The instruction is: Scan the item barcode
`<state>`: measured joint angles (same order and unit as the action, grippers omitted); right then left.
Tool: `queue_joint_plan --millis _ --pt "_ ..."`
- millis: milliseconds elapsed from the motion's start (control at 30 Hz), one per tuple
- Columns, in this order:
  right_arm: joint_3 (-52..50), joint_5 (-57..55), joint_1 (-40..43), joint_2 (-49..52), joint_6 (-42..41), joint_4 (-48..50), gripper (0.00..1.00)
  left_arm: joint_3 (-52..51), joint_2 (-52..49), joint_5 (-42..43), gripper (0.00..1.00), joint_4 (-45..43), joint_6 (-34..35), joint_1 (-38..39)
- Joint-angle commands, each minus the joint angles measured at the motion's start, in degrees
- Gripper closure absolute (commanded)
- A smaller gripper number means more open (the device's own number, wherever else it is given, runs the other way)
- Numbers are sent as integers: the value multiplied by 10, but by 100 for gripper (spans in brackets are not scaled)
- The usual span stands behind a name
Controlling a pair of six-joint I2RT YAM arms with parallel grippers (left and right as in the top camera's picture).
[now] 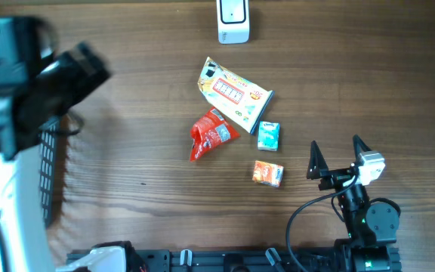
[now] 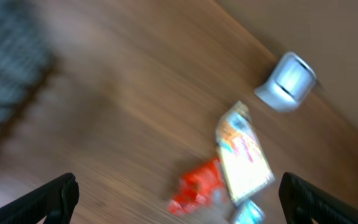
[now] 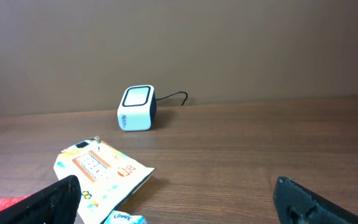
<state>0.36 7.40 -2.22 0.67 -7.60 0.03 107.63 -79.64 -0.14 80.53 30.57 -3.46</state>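
Four items lie together mid-table: a white and yellow packet [image 1: 232,94], a crumpled red packet [image 1: 211,134], a small teal pack [image 1: 269,136] and a small orange pack [image 1: 267,174]. The white barcode scanner [image 1: 233,21] stands at the far edge, also in the right wrist view [image 3: 137,107]. My left gripper [image 2: 179,186] is open and empty, high over the table's left part; its view is blurred, with the red packet [image 2: 197,186] and white packet [image 2: 244,152] below. My right gripper [image 1: 337,145] is open and empty, right of the teal pack.
A grey-teal mesh basket [image 1: 50,170] stands at the left edge, partly hidden by my raised left arm [image 1: 21,83], which looms blurred near the overhead camera. A cable runs from the scanner toward the wall [image 3: 174,98].
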Motion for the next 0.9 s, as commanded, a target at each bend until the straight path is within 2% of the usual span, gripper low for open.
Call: queue_joint_plan --millis 0,133,233,267,333,600,700,767,800,867 --pt "-1 -5 -1 -4 5 3 0 2 12 -45 0 45 -5 -69" --pt "-1 -5 -1 -4 5 3 0 -6 0 -33 0 100 -3 -83" --pt "-1 -5 -1 -4 5 3 0 -32 -2 40 1 100 -5 -79" --pt "-1 -5 -1 -4 5 3 0 -43 -3 79 2 95 -27 -70" --pt "-1 -5 -1 -4 5 3 0 -67 -4 117 0 84 -63 -29" --pt "-1 -5 -1 -4 5 3 0 -224 -4 111 0 1 -61 143" --pt "-1 -5 -1 -4 5 3 0 -278 -4 113 0 -49 -2 181" --pt "-1 -5 -1 -4 5 3 0 -314 -4 126 0 -101 -1 213" --pt "-1 -5 -1 -4 5 3 0 -334 -6 133 5 -137 -1 231" --pt "-1 -5 -1 -4 5 3 0 -372 -10 134 37 -214 -1 266"
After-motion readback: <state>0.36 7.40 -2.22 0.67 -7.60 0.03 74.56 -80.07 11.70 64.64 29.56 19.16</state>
